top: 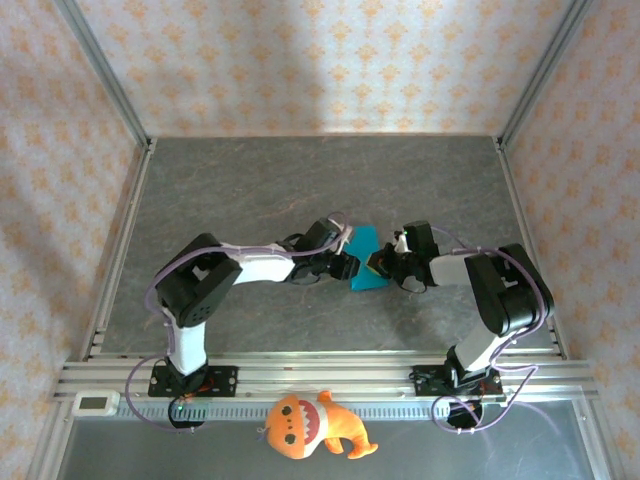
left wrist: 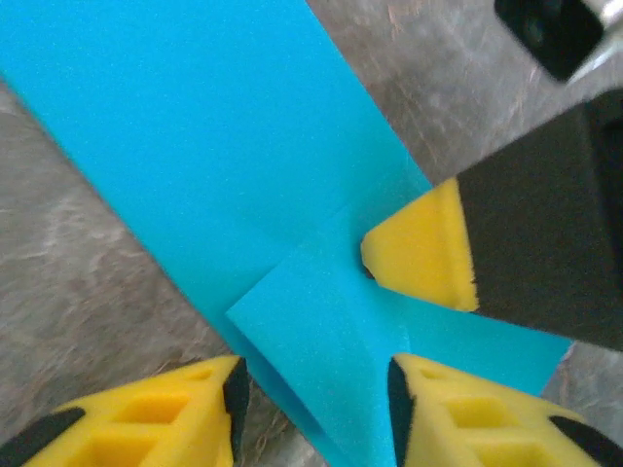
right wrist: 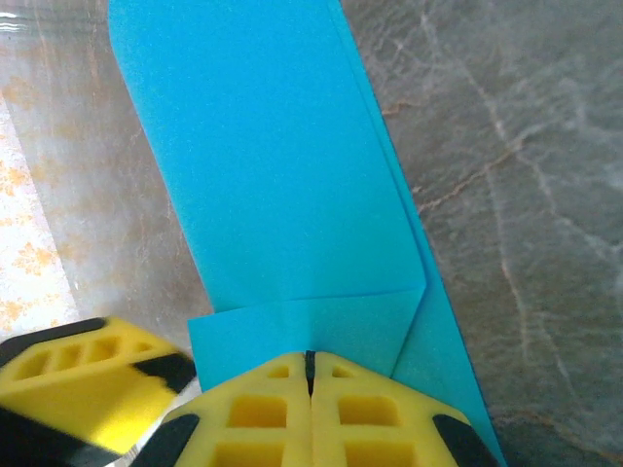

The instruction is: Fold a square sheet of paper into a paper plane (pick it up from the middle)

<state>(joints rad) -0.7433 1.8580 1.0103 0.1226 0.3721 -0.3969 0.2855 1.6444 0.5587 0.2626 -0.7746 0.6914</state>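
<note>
The left gripper point(left wrist: 313, 389) has its jaws partly open, with a clear gap between the yellow pads point(left wrist: 234, 394). The sheet of paper point(left wrist: 195, 146) runs through that gap. A folded corner flap lies between the two pads, with its slanted edge close to the left-hand pad and the sheet's other edge near the right-hand one. Whether either pad touches the paper cannot be told.

The right gripper point(right wrist: 310, 375) has its jaws pressed together, with only a thin seam between them. Their joined tip sits on top of the sheet at the near edge of a folded-over flap, pressing on it rather than pinching it. From the left wrist, that tip lands just ahead of the left jaws, beside a crease.

Ahead of the right jaws the paper stretches away as a long strip. Its layered edges show along the right side, and the bare grey table point(top: 300, 180) lies on both sides of it.

From above, the two grippers meet tip to tip near the middle of the table with the paper between them. Open surface lies beyond the jaws toward the far wall and out to each side rail. An orange plush toy point(top: 310, 425) lies behind the arm bases, well apart from the jaws.
</note>
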